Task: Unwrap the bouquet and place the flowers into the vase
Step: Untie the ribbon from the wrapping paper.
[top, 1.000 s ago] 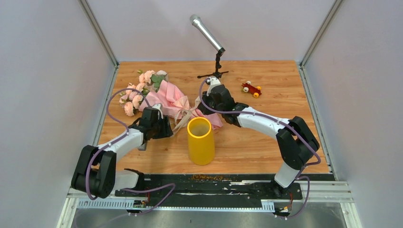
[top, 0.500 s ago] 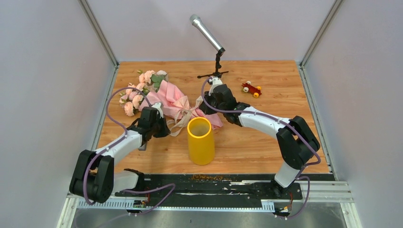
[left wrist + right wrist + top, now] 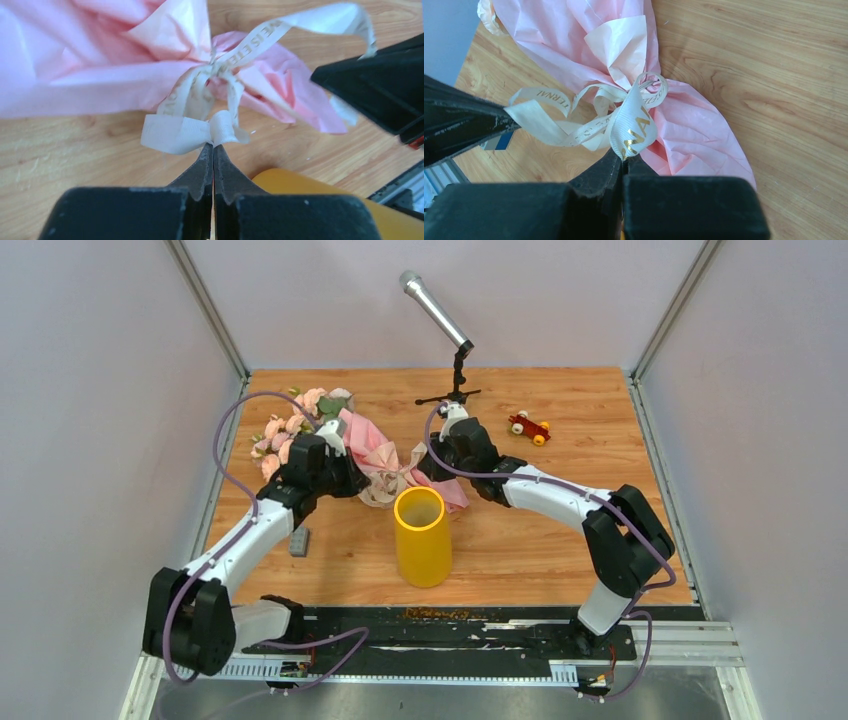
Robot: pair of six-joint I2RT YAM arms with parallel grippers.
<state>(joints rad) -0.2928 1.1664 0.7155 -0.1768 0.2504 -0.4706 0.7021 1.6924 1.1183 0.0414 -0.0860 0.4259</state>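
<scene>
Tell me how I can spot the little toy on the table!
On the wooden table, look at the far side, just right of the silver microphone on its black stand. The toy sits there alone: small, red, with little wheels; nothing else nearby is red.

Occluded and cropped items, wrist and overhead views.

The stems of the flowers (image 3: 282, 428) are concealed inside the bouquet (image 3: 375, 450) paper. From above, both my fingertip pairs show out past their wrist housings. The ribbon (image 3: 175, 134) disappears between the pressed-together pads of my left gripper (image 3: 213, 148) and of my right gripper (image 3: 624, 159). The vase (image 3: 290, 181) is cropped by the left wrist view's lower edge. Ribbon lettering reads only in fragments.
</scene>
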